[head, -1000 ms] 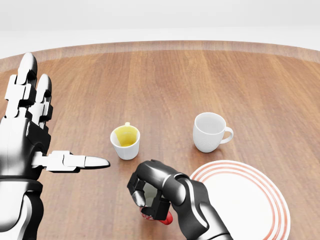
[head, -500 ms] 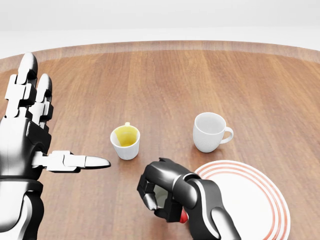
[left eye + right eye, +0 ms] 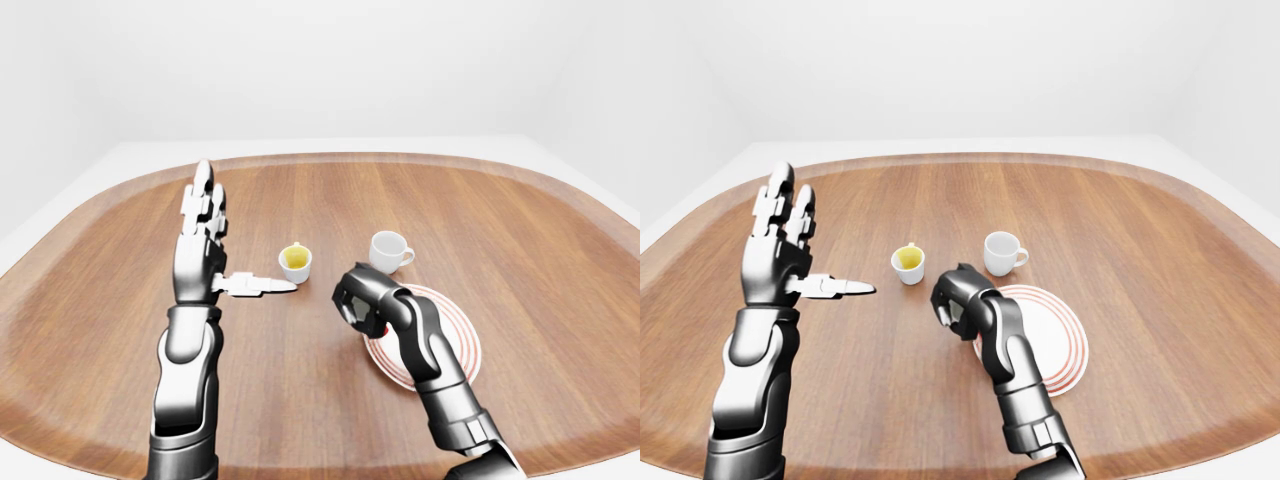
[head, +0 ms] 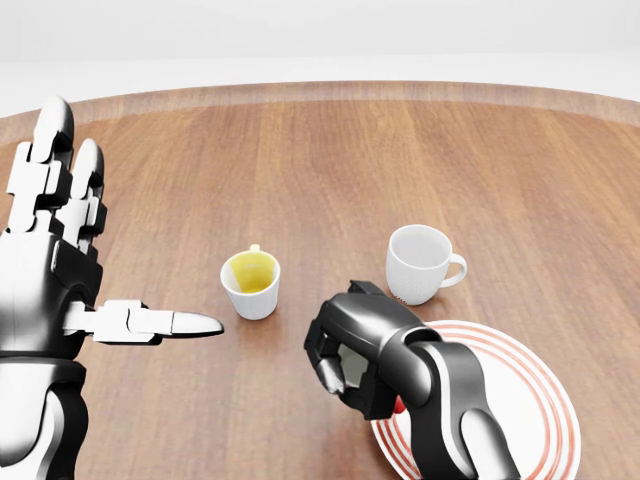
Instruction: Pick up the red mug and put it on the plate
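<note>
One hand's doing the work: right hand [image 4: 352,368] clamped around the red mug [image 4: 399,405], carrying it over the plate [image 4: 520,400] rim for set-down, while left hand [image 4: 60,260] idles open.

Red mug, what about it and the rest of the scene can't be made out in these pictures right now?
- Red mug: only a red sliver shows in the head view; the right hand wraps it, hiding shape, handle and tilt.
- Whether the mug touches the plate: hidden by the hand and forearm in all views.
- Plate's middle: covered by the right forearm in the head view.
- Yellow-lined cup: handle mostly hidden behind its body.
- Left hand: open; its forearm is cut by the head view's bottom edge.
</note>
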Available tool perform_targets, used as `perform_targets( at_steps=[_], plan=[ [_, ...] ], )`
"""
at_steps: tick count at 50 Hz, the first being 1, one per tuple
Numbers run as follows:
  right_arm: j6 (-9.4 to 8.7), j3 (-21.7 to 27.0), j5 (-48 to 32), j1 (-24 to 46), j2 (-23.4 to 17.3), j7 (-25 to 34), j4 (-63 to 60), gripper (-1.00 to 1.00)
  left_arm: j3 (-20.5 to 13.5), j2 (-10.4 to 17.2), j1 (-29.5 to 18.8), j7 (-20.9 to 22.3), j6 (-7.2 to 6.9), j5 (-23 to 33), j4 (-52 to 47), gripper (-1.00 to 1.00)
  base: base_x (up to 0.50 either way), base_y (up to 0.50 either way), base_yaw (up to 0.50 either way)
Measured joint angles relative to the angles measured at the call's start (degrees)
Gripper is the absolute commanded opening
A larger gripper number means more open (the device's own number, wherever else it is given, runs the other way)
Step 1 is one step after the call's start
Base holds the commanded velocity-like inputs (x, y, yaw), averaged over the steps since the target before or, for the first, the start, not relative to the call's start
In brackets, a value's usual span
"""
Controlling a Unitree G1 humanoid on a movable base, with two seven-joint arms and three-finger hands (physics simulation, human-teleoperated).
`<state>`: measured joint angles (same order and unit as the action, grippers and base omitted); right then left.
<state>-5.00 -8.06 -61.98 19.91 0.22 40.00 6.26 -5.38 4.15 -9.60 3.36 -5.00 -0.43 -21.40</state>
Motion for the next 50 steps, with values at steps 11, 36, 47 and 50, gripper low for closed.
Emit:
perform_targets(
  at_steps=[11,36,47,50],
  plan=[
    [0.0,2.5,0.5,0.8,-2.2,0.0,-2.2,-1.0,0.2,-0.1,-0.1,0.0,0.0,0.2,-0.7,1.0,0.0,0.0,0.0],
    [0.0,6.2,7.3,-0.3,-6.4,0.0,-0.8,-1.0,0.6,-0.3,-0.3,0.1,0.0,0.7,-1.6,1.0,0.0,0.0,0.0],
    [0.0,8.4,10.3,-0.4,-9.1,0.0,1.2,-1.0,0.7,-0.4,-0.3,0.1,0.0,0.9,-1.9,1.0,0.0,0.0,0.0],
    [0.0,9.0,11.0,-0.3,-10.0,0.0,1.6,-1.0,0.8,-0.4,-0.3,0.1,0.0,0.9,-2.0,1.0,0.0,0.0,0.0]
  ],
)
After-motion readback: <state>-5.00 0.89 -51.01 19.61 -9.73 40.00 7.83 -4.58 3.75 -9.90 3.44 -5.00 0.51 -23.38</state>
